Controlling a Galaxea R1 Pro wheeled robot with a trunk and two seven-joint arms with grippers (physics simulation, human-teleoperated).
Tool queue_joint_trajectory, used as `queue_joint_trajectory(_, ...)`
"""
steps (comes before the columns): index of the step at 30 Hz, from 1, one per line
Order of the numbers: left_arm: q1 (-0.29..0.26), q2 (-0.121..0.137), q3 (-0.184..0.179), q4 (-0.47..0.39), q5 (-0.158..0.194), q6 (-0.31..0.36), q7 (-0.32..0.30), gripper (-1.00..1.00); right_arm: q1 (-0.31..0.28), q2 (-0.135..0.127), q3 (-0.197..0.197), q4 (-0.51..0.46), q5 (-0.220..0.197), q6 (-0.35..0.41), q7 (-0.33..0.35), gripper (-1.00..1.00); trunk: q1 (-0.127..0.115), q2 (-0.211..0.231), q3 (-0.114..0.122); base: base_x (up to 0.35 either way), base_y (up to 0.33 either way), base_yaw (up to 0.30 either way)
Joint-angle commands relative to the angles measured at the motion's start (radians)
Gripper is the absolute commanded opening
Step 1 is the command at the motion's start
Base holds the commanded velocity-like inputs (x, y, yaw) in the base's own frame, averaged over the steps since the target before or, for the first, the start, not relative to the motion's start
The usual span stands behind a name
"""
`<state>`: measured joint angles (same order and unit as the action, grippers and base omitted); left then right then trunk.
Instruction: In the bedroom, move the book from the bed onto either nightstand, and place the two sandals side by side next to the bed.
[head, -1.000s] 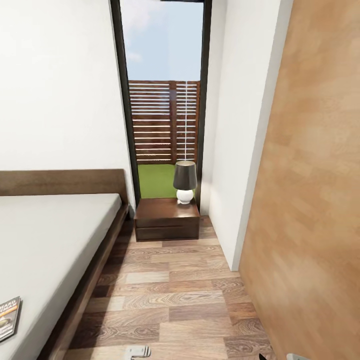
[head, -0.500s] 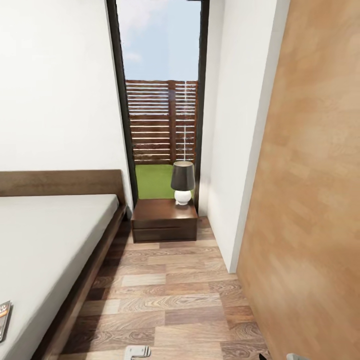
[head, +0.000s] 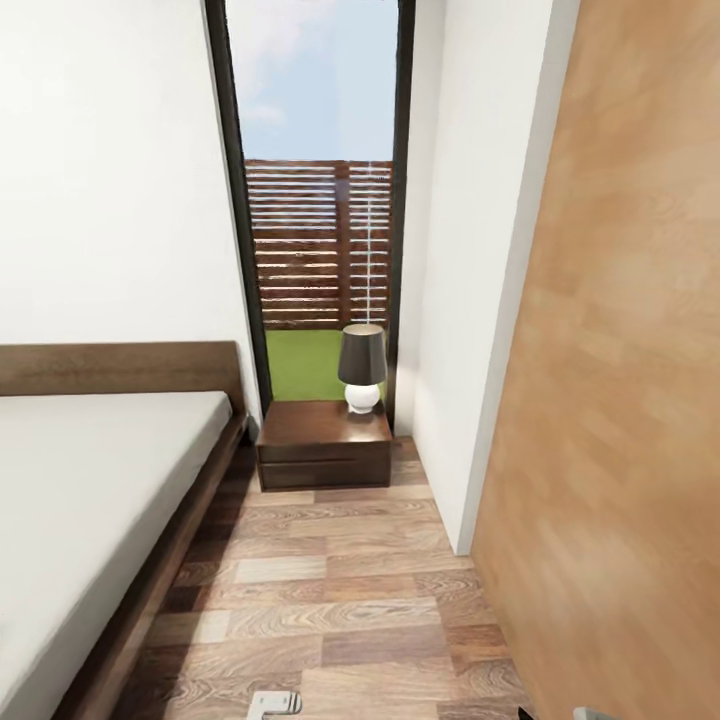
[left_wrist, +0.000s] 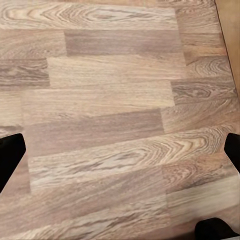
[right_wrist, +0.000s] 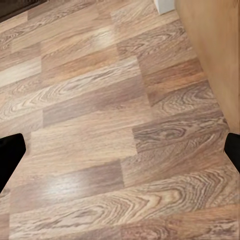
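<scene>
Bedroom aisle: wood-plank floor (head: 340, 590) between bed (head: 90, 480) and a wood panel (head: 620, 400), nightstand (head: 323, 443) with lamp (head: 361, 366) ahead. Over 1 s the view turned right, so the book left the frame; judged left of both grippers. Left gripper (left_wrist: 120, 150) and right gripper (right_wrist: 120, 150) hang spread wide, holding nothing, over bare floor.

You see even, bright daylight entering through the window (head: 318, 200); white walls (head: 110, 180) render flat, without glare. A dark shadow lies on the floor (head: 330, 590) along the bed (head: 150, 590) frame. The wood panel (head: 620, 400) at right looks soft, perhaps from blur. In the wrist views, floor grain is slightly smeared, with a pale sheen on some planks.
</scene>
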<state>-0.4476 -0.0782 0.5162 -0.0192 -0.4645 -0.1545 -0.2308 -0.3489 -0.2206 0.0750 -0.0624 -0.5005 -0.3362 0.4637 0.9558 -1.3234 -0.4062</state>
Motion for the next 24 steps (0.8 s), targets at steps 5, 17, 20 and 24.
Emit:
queue_joint_trajectory(5,0.000,0.000,0.008,-0.001,-0.009,-0.002,-0.002,1.00,-0.001,0.000,0.008,0.001,-0.010,-0.003,0.004,1.00,0.000,-0.001,-0.001,0.044,-0.034,0.000)
queue_joint_trajectory(17,0.000,0.000,0.008,-0.001,-0.009,-0.001,-0.002,1.00,-0.001,0.000,0.008,0.001,-0.010,-0.003,0.004,1.00,0.000,-0.001,-0.001,0.087,-0.097,0.000)
queue_joint_trajectory(20,0.000,0.000,0.008,-0.001,-0.009,-0.001,-0.002,1.00,-0.001,0.000,0.008,0.001,-0.010,-0.003,0.004,1.00,0.000,-0.001,-0.001,0.201,0.026,0.000)
queue_joint_trajectory(24,0.000,0.000,0.008,-0.001,-0.008,-0.002,-0.002,1.00,-0.001,0.000,0.008,0.001,-0.010,-0.003,0.004,1.00,0.000,-0.001,-0.001,0.275,0.065,0.000)
